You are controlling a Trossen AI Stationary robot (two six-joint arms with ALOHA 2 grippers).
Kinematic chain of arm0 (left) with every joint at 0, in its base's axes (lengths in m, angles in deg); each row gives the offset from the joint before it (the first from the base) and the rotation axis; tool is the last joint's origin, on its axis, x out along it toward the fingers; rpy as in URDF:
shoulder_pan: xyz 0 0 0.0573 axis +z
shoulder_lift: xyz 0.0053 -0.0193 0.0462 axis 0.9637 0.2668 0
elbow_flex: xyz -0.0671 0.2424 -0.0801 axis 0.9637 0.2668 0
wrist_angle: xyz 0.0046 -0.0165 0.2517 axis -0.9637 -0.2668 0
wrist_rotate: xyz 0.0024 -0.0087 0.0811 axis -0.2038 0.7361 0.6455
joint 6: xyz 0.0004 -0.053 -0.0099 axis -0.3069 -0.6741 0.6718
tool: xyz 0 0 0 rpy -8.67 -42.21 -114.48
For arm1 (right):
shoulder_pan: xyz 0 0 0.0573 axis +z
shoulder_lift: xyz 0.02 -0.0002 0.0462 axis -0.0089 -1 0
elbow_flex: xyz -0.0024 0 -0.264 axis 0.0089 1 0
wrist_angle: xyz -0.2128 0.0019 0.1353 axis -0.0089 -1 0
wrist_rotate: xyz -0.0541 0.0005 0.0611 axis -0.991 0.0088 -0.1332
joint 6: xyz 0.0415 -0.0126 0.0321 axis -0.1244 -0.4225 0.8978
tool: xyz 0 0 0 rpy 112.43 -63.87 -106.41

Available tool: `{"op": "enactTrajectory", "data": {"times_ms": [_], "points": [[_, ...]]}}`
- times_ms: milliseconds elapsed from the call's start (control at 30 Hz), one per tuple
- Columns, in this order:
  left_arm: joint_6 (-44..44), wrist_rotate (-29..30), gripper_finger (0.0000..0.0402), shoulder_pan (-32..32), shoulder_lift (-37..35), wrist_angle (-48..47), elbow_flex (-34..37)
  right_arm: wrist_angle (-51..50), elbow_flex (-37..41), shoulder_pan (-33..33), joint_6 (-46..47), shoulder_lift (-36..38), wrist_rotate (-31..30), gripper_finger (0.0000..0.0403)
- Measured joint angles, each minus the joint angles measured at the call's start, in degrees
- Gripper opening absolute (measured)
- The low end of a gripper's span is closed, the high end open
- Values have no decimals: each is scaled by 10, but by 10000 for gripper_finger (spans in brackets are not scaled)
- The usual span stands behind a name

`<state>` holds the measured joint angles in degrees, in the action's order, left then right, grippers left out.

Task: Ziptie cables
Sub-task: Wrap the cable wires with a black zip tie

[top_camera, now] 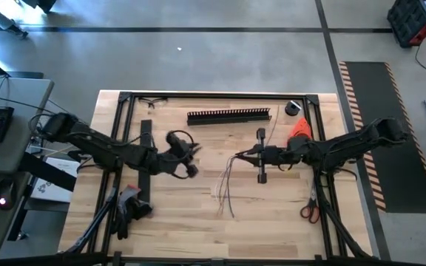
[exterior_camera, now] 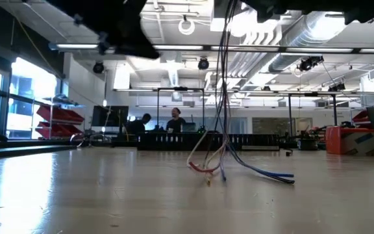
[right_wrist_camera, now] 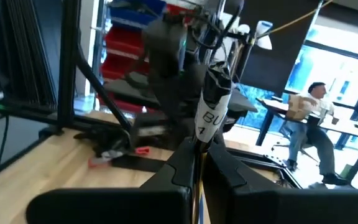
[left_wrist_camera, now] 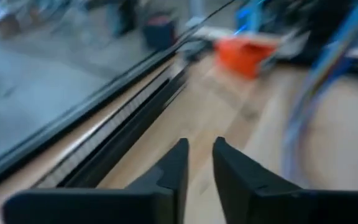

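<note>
Right pincer (top_camera: 237,156): held above the middle of the counter (top_camera: 272,222), pointing toward the left arm; fingers (right_wrist_camera: 185,163) pressed together on the upper end of the cables (top_camera: 226,185), with a thin strand showing between them in the right wrist view.
Cables: a loose bunch of thin grey, white and purplish wires; they hang from the right pincer and trail down onto the wooden counter, their lower ends fanned out toward the near edge; in the low view the tips (exterior_camera: 208,170) lie curled on the surface, some red-tipped, some blue.
Left pincer (top_camera: 195,150): above the counter just left of centre, near the right pincer but apart from it; fingers (left_wrist_camera: 174,165) slightly spread with a narrow gap, gripping nothing.
Slotted black strip (top_camera: 228,116): lies flat toward the far edge of the counter, well apart from the cables.
Scissors (top_camera: 309,212): orange-handled, by the right side of the counter.
Room behind: people (exterior_camera: 174,121) sit at desks beyond the counter.
</note>
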<state>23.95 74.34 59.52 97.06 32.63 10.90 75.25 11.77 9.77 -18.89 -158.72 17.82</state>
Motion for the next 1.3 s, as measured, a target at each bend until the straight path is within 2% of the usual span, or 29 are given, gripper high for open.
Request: {"op": "enactTrajectory", "data": {"times_ms": [100,333,433,533,667,800,867,967,1033,1167,1233,1300], "points": [[82,-61,106,10,46,144,0,1,-5,0,-3,-7,-17,0],[197,-172,212,53,184,413,-15,21,-5,-3,3,-5,-16,0],[219,-255,243,67,248,503,-42,21,-5,-2,3,-5,-14,0],[204,-272,258,74,303,534,-88,24,-5,-2,1,-5,-14,0],[202,-252,261,75,356,498,-146,37,-5,-2,-3,-5,-14,0],[203,-245,257,72,360,427,-170,38,-5,-2,-7,-5,-16,0],[204,-218,257,65,338,360,-170,30,-5,-2,-14,-5,-31,0],[202,-135,256,52,291,202,-170,9,-5,-2,-15,-5,-67,0],[182,-93,256,45,259,90,-170,1,-5,-2,-15,-5,-84,0],[109,-49,256,34,199,-125,-157,-8,-5,-2,-15,-5,-91,0],[67,-31,256,32,164,-152,-118,-7,-5,-2,-15,-5,-91,0],[39,-29,256,31,124,-105,-64,-8,-5,-2,-15,-5,-91,0]]}}
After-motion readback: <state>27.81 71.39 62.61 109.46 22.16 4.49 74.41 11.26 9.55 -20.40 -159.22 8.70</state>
